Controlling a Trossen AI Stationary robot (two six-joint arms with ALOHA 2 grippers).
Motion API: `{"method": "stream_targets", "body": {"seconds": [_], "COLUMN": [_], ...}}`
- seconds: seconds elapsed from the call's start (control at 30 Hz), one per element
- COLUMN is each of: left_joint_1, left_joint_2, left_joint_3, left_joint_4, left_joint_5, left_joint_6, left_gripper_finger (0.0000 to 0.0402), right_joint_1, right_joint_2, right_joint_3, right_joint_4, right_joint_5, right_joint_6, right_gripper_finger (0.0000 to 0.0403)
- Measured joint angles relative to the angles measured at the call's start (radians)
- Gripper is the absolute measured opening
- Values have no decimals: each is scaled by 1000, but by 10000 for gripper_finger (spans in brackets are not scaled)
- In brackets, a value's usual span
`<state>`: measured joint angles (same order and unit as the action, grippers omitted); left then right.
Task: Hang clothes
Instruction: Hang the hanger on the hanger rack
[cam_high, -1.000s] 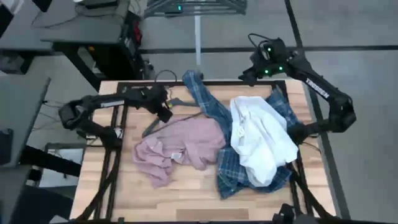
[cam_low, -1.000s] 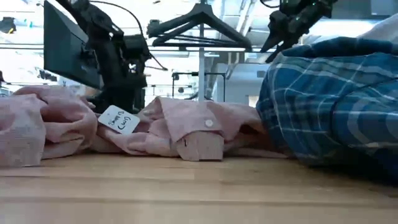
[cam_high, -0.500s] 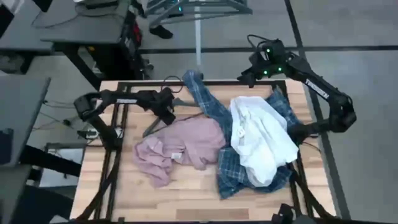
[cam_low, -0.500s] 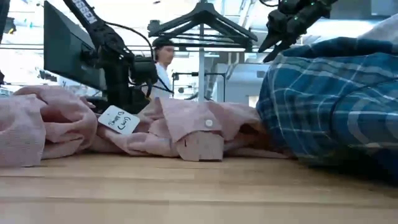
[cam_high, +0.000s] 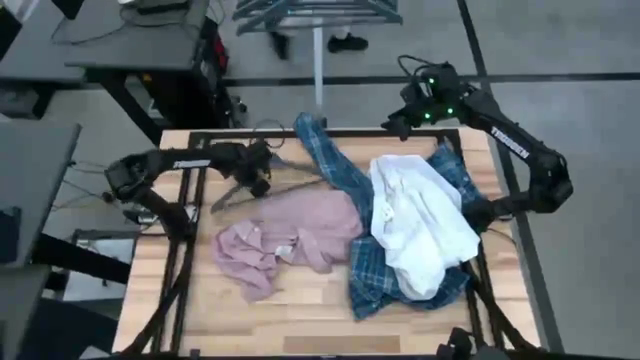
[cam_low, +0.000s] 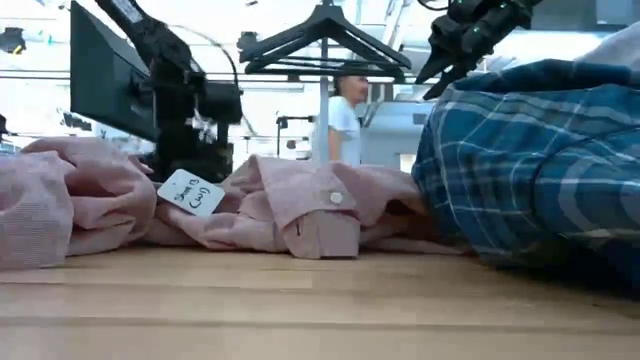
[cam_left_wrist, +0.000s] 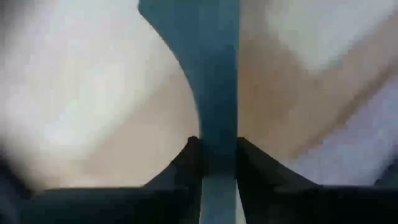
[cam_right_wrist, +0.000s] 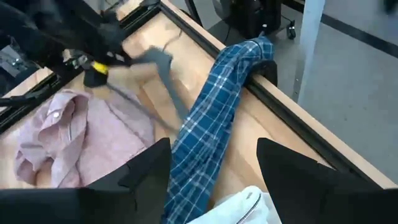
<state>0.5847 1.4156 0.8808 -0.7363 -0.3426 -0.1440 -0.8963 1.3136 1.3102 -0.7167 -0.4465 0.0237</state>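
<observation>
Lying across the wooden table (cam_high: 300, 320) are 3 shirts. The pink shirt (cam_high: 290, 235) is crumpled left of the middle, with a cuff button and a paper tag (cam_low: 190, 193) seen on it in the low view. The plaid shirt (cam_high: 375, 270) is spread on the right half, 1 sleeve running up to the table's far edge and draped over the black frame there, as the right wrist view shows. The white shirt (cam_high: 420, 225) is heaped on top of the plaid shirt.

The left gripper (cam_high: 258, 172) is held over the far left part of the table, just beyond the pink shirt. In the left wrist view its 2 fingers (cam_left_wrist: 186, 165) are seen pressed against both sides of a flat grey-blue hanger (cam_left_wrist: 214, 93), so the hanger is gripped. In the high view the hanger (cam_high: 255, 190) is seen slanting across the bare wood between the gripper and the pink shirt; whether it touches the table cannot be told.

The right gripper (cam_high: 395, 122) is held above the far edge of the table, near the plaid sleeve, with its fingers (cam_right_wrist: 137, 177) set well apart and nothing between them.

Beyond the table a rack of dark hangers (cam_low: 325, 40) is seen, and a person (cam_low: 345, 115) stands behind it.
</observation>
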Motion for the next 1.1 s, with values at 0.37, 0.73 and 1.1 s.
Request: {"method": "stream_targets", "body": {"seconds": [0.37,0.73,1.1], "left_joint_1": [-18,-102,-158], "left_joint_2": [-313,-360,-332], "left_joint_3": [191,370,413], "left_joint_4": [-77,1,48], "left_joint_5": [-268,-352,-362], "left_joint_6": [178,358,382], "left_gripper_finger": [48,48,48], "right_joint_1": [18,154,252], "right_joint_2": [0,0,-1], "right_joint_3": [0,1,1], "right_joint_4": [116,455,539], "right_joint_5": [-120,-146,-25], "right_joint_6": [242,515,526], "right_gripper_finger": [223,223,223]}}
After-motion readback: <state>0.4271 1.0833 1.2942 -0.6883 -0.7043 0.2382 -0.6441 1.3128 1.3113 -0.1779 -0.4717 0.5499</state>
